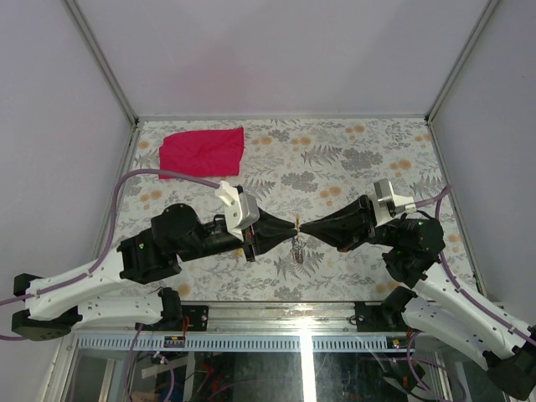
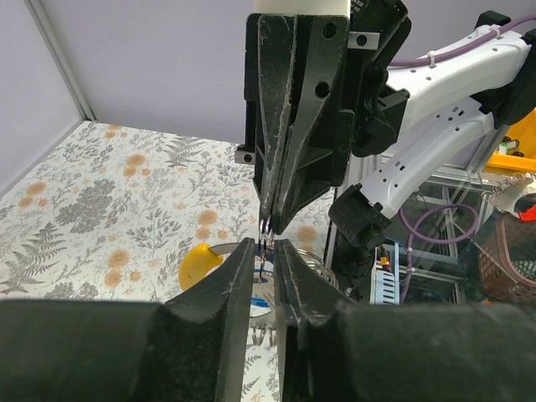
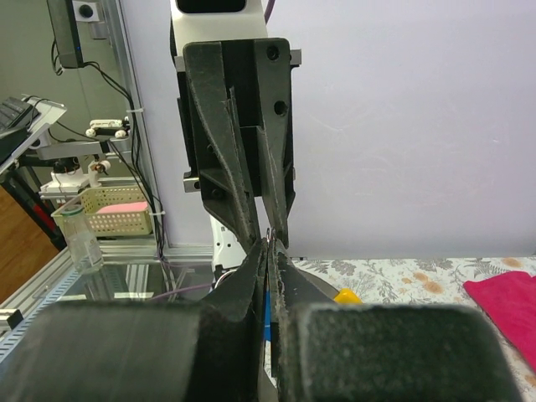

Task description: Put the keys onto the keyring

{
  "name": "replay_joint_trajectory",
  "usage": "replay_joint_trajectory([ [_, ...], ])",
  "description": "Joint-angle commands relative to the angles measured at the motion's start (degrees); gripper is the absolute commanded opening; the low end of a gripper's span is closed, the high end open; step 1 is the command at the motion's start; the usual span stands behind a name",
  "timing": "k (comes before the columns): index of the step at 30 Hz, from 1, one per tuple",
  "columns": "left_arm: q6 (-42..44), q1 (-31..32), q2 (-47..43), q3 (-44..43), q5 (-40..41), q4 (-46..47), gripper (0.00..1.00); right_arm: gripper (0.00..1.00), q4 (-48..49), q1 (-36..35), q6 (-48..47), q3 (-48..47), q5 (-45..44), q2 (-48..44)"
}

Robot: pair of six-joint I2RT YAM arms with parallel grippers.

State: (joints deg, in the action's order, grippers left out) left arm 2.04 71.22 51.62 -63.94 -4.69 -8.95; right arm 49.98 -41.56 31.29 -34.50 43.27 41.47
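The keyring (image 2: 265,244) is a thin metal ring held upright in mid-air over the table's middle. My right gripper (image 3: 270,244) is shut on the keyring (image 3: 269,234), and it shows from above in the left wrist view as the right gripper (image 2: 270,224). My left gripper (image 2: 265,251) faces it tip to tip, its jaws a narrow gap apart with the ring's wire between them. A yellow-headed key (image 2: 201,264) sticks out to the far side, and a blue one (image 2: 261,297) hangs lower. In the top view the keys and chain (image 1: 297,249) dangle below the meeting fingertips.
A red cloth (image 1: 203,151) lies at the table's far left and shows as the red cloth (image 3: 502,310) in the right wrist view. The floral table mat (image 1: 352,159) is ringed by grey walls. A metal rail (image 1: 276,316) runs along the near edge.
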Motion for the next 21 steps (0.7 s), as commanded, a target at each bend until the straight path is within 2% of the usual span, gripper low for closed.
replay_joint_trajectory([
  [1, -0.5, 0.2, 0.1, 0.3, -0.8, 4.3, 0.15, 0.0, 3.0, 0.2, -0.2, -2.7, 1.2, -0.7],
  [9, -1.0, 0.2, 0.6, 0.7, -1.9, 4.5, 0.1, 0.0, 3.3, 0.2, -0.2, -3.0, 1.4, -0.6],
  [21, -1.8, 0.2, -0.2, 2.1, -2.3, 5.1, 0.13, 0.0, 3.8, 0.2, -0.2, -3.0, 0.8, -0.6],
])
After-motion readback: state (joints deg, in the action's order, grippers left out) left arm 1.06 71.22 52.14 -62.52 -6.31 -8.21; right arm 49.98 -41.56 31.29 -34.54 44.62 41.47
